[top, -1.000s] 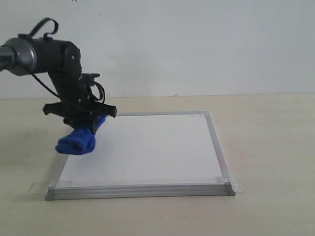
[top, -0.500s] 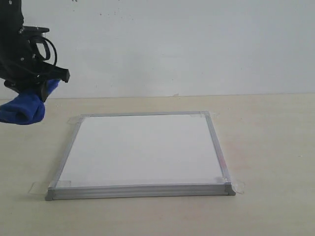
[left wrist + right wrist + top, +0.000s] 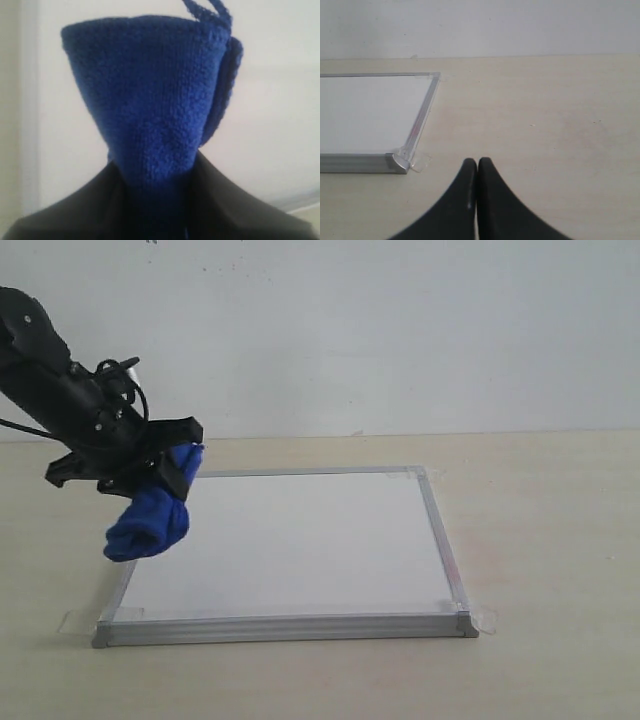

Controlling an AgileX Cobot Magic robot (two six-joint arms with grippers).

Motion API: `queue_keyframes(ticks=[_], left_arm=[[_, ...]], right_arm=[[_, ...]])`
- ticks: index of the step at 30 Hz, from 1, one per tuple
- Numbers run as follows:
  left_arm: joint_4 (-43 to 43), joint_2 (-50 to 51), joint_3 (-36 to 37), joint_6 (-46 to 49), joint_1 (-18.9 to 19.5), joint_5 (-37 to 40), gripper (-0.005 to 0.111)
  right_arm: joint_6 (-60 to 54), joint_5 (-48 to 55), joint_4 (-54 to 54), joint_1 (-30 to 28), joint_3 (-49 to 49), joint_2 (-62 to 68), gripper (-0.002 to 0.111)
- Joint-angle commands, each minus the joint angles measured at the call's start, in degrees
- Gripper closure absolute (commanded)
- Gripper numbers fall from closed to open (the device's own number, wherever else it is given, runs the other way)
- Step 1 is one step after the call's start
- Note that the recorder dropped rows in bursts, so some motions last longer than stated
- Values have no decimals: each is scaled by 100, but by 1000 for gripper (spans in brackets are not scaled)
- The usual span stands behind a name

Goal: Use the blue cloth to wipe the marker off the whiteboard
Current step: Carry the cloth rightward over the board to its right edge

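The whiteboard (image 3: 300, 540) lies flat on the table, silver-framed, its white face showing no marker lines. My left gripper (image 3: 165, 478) is shut on the blue cloth (image 3: 150, 520), a rolled bundle hanging down over the board's left edge. From the left wrist view the blue cloth (image 3: 155, 105) fills the middle, pinched between the dark fingers (image 3: 235, 200), with white board behind it. My right gripper (image 3: 478, 162) is shut and empty, over bare table beside the whiteboard (image 3: 370, 110) near its taped corner. It does not show in the exterior view.
A pale wooden table (image 3: 540, 520) carries the board, with a white wall behind. Clear tape tabs (image 3: 487, 619) hold the board's corners.
The left arm swung the cloth off to the far left and up, then came back; the cloth now hangs over the board's left edge again, slightly left of where it began.
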Motion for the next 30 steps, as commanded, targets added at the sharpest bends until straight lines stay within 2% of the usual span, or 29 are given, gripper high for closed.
queue_keyframes(ticks=[1, 8, 12, 16, 20, 26, 30], left_arm=[[-1491, -58, 54, 1011, -279, -387, 103], [-1606, -58, 42, 819, -1363, -1667, 103], [-1957, -58, 42, 819, -1967, -2348, 103], [-2426, 33, -197, 819, -2482, -2539, 103], [-2580, 342, -680, 782, -2855, -2526, 103], [-3435, 1023, -1433, 581, -3205, -2526, 103], [-3541, 1479, -1803, 516, -3403, -2759, 103]], right_arm=[[-23, -31, -14, 3, -2, -31, 109], [-23, -31, -14, 3, -2, -31, 109], [-23, -31, -14, 3, -2, -31, 109], [-23, -31, -14, 3, -2, -31, 109], [-23, -31, -14, 3, -2, -31, 109], [-23, -31, -14, 3, -2, -31, 109], [-23, -31, -14, 3, -2, -31, 109]])
